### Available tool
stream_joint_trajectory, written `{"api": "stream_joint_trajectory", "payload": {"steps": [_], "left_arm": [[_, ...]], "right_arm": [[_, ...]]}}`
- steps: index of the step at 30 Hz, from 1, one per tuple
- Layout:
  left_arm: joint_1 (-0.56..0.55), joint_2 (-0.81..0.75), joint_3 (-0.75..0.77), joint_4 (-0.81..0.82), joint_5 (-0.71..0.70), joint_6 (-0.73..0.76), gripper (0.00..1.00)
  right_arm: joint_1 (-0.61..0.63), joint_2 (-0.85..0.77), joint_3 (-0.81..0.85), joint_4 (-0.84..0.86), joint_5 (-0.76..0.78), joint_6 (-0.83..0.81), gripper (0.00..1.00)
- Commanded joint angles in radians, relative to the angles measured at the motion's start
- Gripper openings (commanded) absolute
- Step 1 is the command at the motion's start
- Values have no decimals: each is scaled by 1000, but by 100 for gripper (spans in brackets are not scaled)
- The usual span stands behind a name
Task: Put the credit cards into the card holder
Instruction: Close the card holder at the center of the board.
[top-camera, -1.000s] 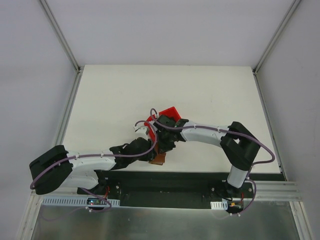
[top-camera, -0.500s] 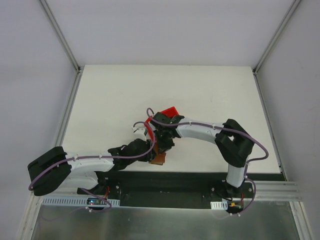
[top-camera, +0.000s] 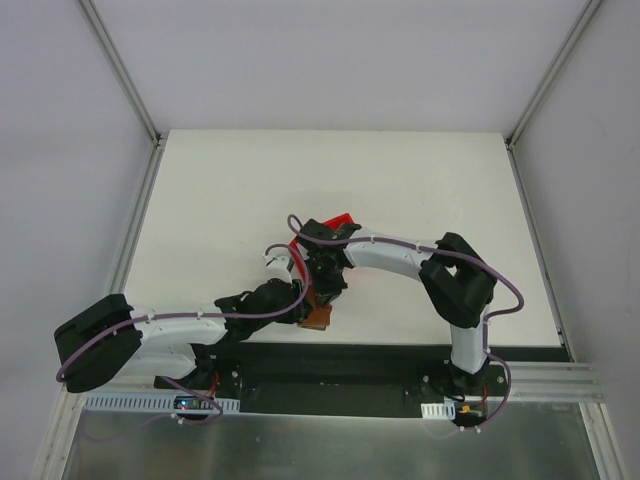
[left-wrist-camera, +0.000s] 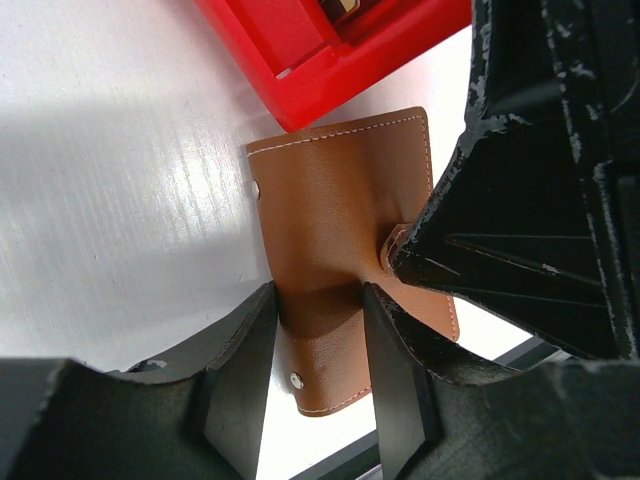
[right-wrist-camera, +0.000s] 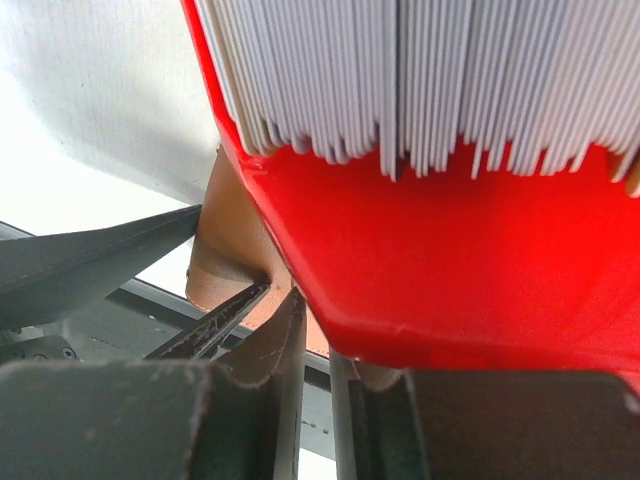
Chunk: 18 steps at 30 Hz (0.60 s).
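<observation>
This is a robotics lab, set up as a closed test cell rather than any lived-in room. A plain white desk (top-camera: 400, 180) sits boxed in by bare pale panels (top-camera: 330, 60) held in aluminium struts (top-camera: 120, 70). Two small robot arms, the left arm (top-camera: 180, 325) and the right arm (top-camera: 400, 258), are bolted to a black base plate (top-camera: 340, 365) at the desk's near edge. Purple cables (top-camera: 520, 300) loop loosely along both arms. A slotted white cable duct (top-camera: 130, 403) and an aluminium rail (top-camera: 560, 380) run beside the bases, with bare sheet metal (top-camera: 330, 445) in front. Everything is fixed, wired and plain.
</observation>
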Motion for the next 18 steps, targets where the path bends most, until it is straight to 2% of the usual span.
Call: {"api": "stream_joint_trajectory", "payload": {"steps": [1, 5, 13, 18], "left_arm": [[2, 11, -52, -108, 17, 4, 39], [4, 4, -41, -108, -7, 15, 41], [4, 2, 3, -122, -52, 38, 45], [12, 5, 37, -152, -78, 61, 47]], "right_arm": [[0, 113, -81, 29, 119, -31, 15], [5, 16, -148, 132, 124, -30, 16], [48, -246, -375, 434, 247, 9, 22], [54, -328, -452, 537, 285, 30, 23]]}}
